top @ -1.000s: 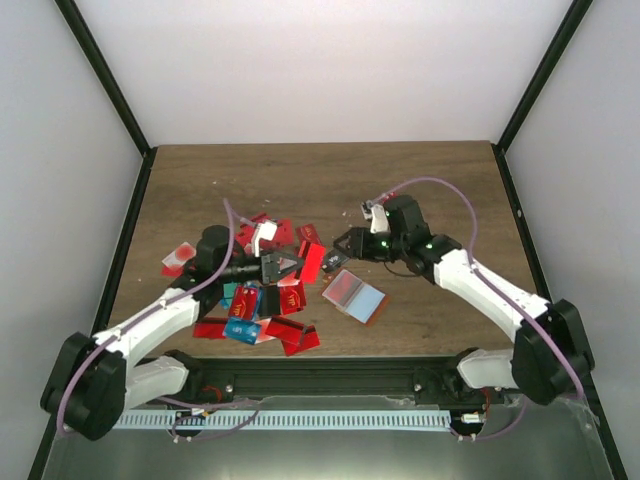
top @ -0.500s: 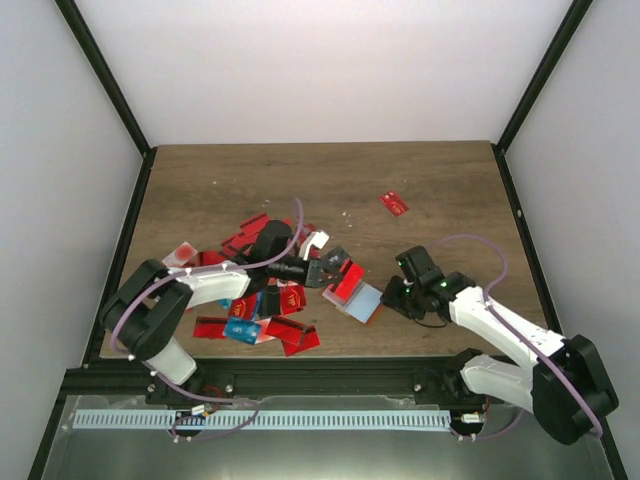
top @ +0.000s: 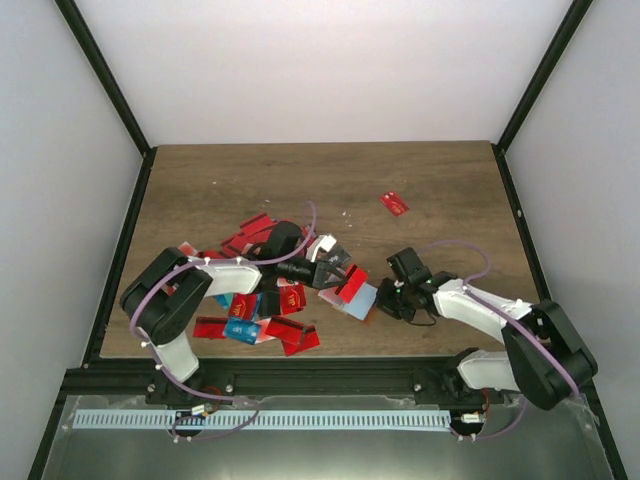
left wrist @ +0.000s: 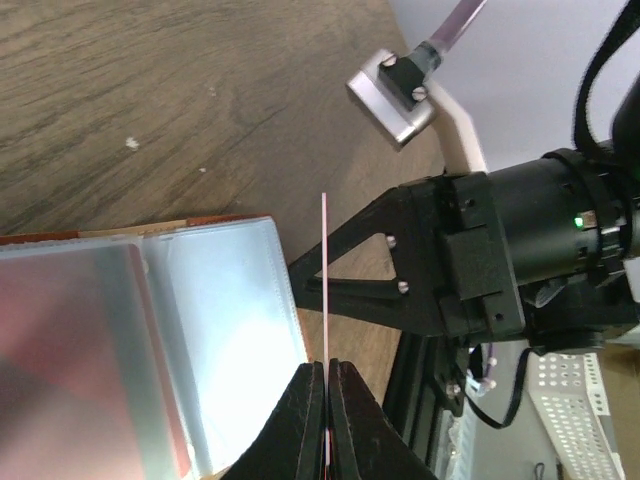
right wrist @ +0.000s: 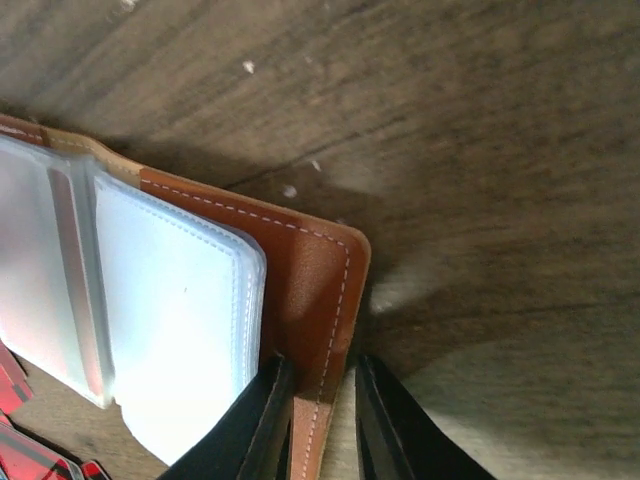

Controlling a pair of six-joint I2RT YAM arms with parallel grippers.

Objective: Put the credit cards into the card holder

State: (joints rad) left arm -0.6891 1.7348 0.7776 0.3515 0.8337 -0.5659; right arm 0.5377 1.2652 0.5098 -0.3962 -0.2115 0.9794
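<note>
Leather card holder (right wrist: 310,270), orange-brown, lies open on the wooden bench (right wrist: 480,150), right of the red card pile (top: 250,300). The left end effector (left wrist: 327,365) clamps 1 thin plastic card (left wrist: 325,280) edge-on beside its blue sleeve. The right end effector (right wrist: 318,375) straddles its right edge; grip unclear.

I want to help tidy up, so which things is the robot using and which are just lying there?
For the job: card holder; heap of credit cards; thin card pinched in the left claw; lone red card farther back; right claw at the holder's cover.
Just lying about: white specks on the table.
</note>
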